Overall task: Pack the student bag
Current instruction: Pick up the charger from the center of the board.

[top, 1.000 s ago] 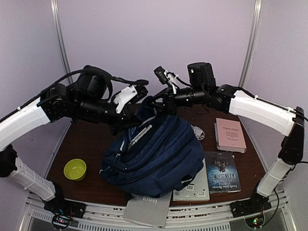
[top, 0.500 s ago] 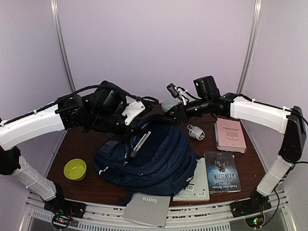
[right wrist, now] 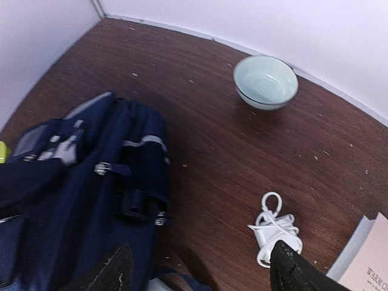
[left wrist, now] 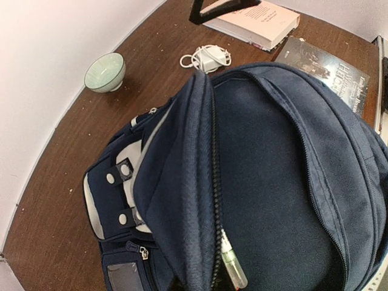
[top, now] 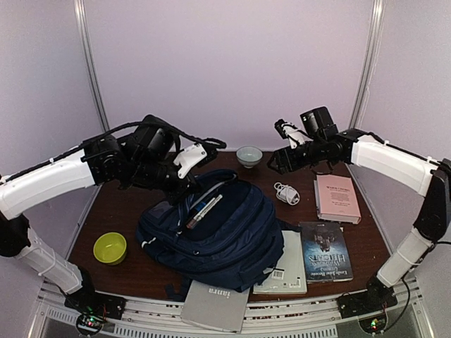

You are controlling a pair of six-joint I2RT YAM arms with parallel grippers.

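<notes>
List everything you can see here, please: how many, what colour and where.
backpack: 1, navy blue, table centre, top open
pens: 2, grey, lying in the backpack's opening
pale bowl: 1, pale green, far edge
lime bowl: 1, lime green, near left
charger cable: 1, white, right of backpack
pink book: 1, pink, far right
dark book: 1, dark, near right
white book: 1, white, partly under backpack
grey notebook: 1, grey, near edge
table: 1, brown
left pincer: 1, black, shut on backpack's rim
right pincer: 1, black, open, empty
</notes>
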